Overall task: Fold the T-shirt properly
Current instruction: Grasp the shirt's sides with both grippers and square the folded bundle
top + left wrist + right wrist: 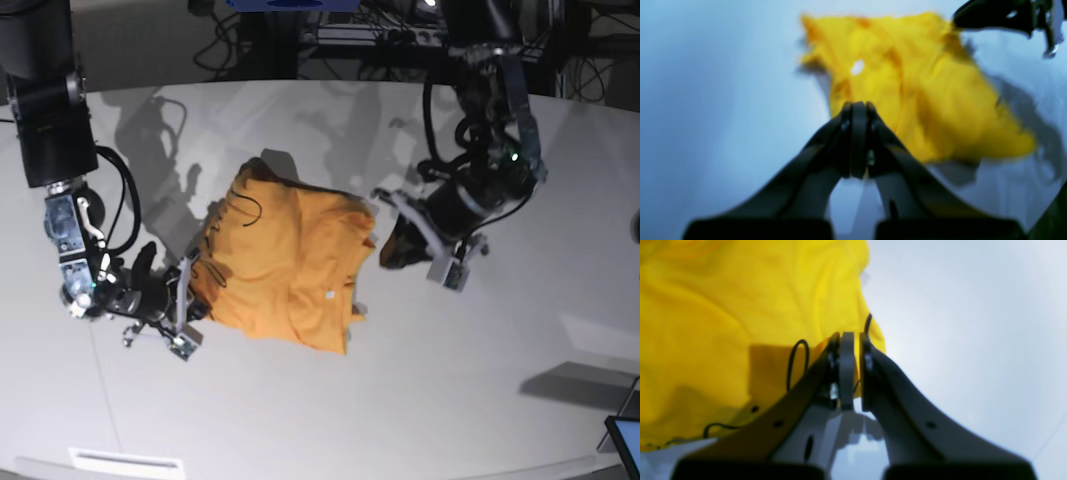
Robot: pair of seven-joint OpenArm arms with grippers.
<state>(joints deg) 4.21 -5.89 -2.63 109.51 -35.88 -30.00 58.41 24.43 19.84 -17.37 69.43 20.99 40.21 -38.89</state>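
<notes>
Cloth dominates the middle of the pale grey-white surface [330, 420]: the large plain orange-yellow short-sleeved cotton T-shirt [290, 270] lies crumpled and partly spread in the base view, with a small white label showing near its 5 o'clock area and thin dark cursive lettering curling along its 10 o'clock edge. In the base view the right end effector [183, 300], a dark two-fingered clamp, sits at the garment's 8 o'clock edge, raised well above the surface. The right wrist view shows this right end effector [850, 370] with its fingers drawn nearly together, only a thin slit between them; yellow fabric and black loops of lettering lie just behind and to 9 o'clock of the tips, but whether any cloth is pinched between them cannot be told through the blur. The left end effector [388, 238] hangs at the shirt's 3 o'clock side in the base view, raised off the surface, with a dark shadowed fold beside its tip. In the left wrist view the left end effector [858, 140] has its dark fingers pressed together, and the T-shirt [923, 93] spreads beyond them toward 1 o'clock, blurred, its white label visible as a small bright spot; no fabric is seen between these fingers.
</notes>
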